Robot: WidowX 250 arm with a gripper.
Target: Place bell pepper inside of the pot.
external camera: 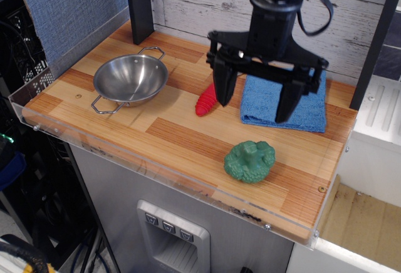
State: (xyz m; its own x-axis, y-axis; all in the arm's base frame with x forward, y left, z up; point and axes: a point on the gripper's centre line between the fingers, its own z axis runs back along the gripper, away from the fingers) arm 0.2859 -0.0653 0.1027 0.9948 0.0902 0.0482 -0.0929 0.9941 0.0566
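Note:
The green lumpy bell pepper (250,161) lies on the wooden board near its front right edge. The shiny steel pot (130,79) with two wire handles stands empty at the left of the board. My gripper (255,105) hangs wide open and empty above the board, just behind and above the bell pepper and well to the right of the pot. Its two black fingers (225,84) point down.
A red-handled spoon (205,101) lies mid-board, mostly hidden behind the gripper. A folded blue cloth (310,107) lies at the back right, partly hidden. A black post (138,4) stands at the back left. A clear rim (156,163) runs along the board's front edge.

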